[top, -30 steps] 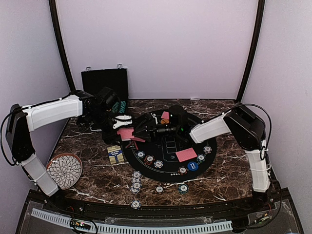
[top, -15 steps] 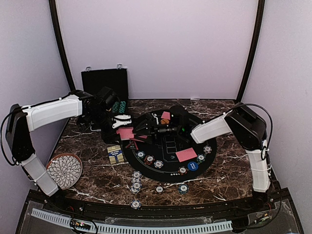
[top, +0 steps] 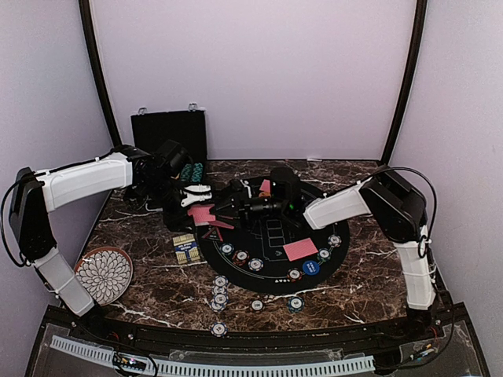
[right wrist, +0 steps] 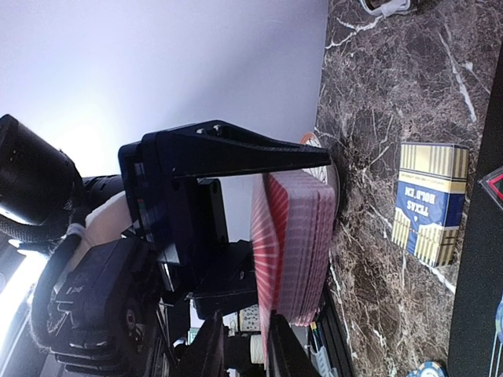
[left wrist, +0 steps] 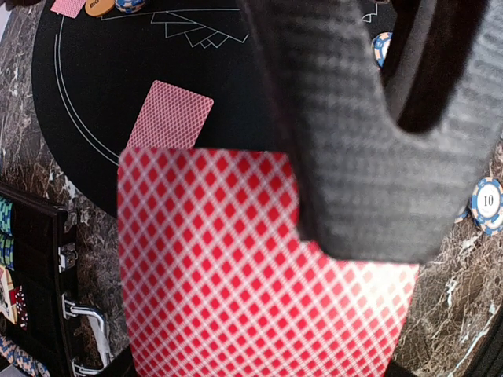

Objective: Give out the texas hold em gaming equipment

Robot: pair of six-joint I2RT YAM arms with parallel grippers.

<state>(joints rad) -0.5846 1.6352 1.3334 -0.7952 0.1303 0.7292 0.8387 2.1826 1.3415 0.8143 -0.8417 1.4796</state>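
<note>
My left gripper (top: 196, 206) is shut on a deck of red-backed playing cards (top: 204, 214), held at the left edge of the round black mat (top: 271, 236). In the left wrist view the deck (left wrist: 236, 259) fills the lower middle of the frame under a black finger (left wrist: 369, 141). My right gripper (top: 226, 207) reaches left to the deck. In the right wrist view its jaws (right wrist: 244, 323) stand apart, with the lower edge of the deck's outermost card (right wrist: 264, 259) between them. Single cards (top: 300, 249) (top: 266, 186), striped chips (top: 241, 255), a blue button (top: 310, 267) and an orange button (top: 266, 195) lie on the mat.
A blue-and-yellow card box (top: 185, 248) lies left of the mat, a flower-patterned plate (top: 104, 274) at front left, and the black case (top: 169, 137) at the back. Loose chips (top: 219, 298) (top: 295, 303) lie in front of the mat. A red-edged triangle marker (right wrist: 493, 184) shows beside the box.
My right gripper has moved a little to the left, closer to the deck. My left gripper and the deck have stayed put.
</note>
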